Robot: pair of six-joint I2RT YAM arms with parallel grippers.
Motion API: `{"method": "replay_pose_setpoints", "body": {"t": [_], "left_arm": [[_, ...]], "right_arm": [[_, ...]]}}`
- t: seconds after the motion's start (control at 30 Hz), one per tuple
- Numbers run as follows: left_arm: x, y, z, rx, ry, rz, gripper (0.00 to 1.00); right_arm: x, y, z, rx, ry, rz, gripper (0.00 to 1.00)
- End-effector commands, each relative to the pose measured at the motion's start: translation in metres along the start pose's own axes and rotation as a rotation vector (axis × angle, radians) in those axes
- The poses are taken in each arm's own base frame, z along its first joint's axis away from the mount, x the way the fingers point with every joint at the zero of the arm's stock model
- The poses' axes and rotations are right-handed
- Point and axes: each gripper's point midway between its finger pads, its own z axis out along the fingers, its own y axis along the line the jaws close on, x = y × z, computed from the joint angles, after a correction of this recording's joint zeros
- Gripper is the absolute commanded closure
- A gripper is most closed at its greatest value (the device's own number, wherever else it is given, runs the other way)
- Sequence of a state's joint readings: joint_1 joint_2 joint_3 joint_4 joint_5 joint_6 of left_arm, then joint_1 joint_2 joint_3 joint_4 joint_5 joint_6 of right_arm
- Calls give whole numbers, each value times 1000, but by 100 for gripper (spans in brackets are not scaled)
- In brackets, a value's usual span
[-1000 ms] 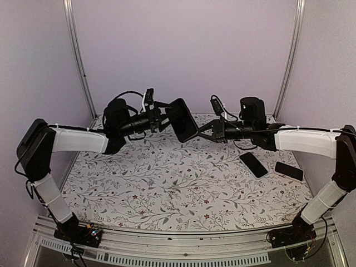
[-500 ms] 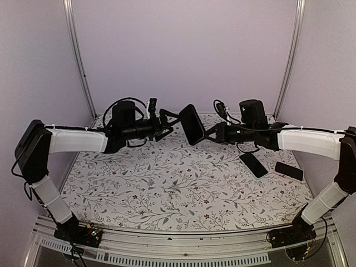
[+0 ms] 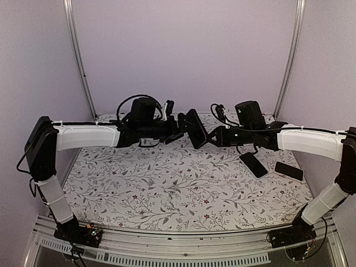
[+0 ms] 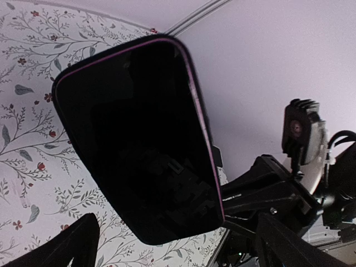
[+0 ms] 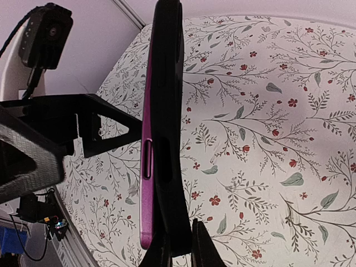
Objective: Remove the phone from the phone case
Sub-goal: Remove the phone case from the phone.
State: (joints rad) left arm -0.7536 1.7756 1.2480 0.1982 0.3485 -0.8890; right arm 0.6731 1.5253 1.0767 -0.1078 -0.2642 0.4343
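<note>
Over floral table (image 3: 167,189), phone (image 3: 196,127) in case (image 5: 147,167) held on edge, bottom pinched by right gripper (image 3: 207,136); left gripper (image 3: 180,127) spread wide facing it, gripping nothing.

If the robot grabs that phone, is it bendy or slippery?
Probably stiff: the phone looks flat though the right hand pinches only one end. Its glossy face may be slippery; the case likely grips better. It could crack if dropped, being held above the table.
</note>
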Motion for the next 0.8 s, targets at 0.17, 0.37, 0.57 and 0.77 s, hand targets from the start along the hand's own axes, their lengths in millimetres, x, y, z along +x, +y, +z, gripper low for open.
{"method": "replay_pose_setpoints", "body": {"t": [0.17,0.37,0.57,0.77], "left_arm": [[20,15,17,-139,66,57,1],[21,17,15,-209,63,108,1],[26,21,17,-239,76,107,1],[29,26,20,-246,80,97,1]], "right_arm": [[-41,31,-5,-45,-110,-73,100],[-39,29,4,-15,-88,-65,100],[-40,29,8,25,-85,-82,100],[-40,34,12,68,-85,-115,100]]}}
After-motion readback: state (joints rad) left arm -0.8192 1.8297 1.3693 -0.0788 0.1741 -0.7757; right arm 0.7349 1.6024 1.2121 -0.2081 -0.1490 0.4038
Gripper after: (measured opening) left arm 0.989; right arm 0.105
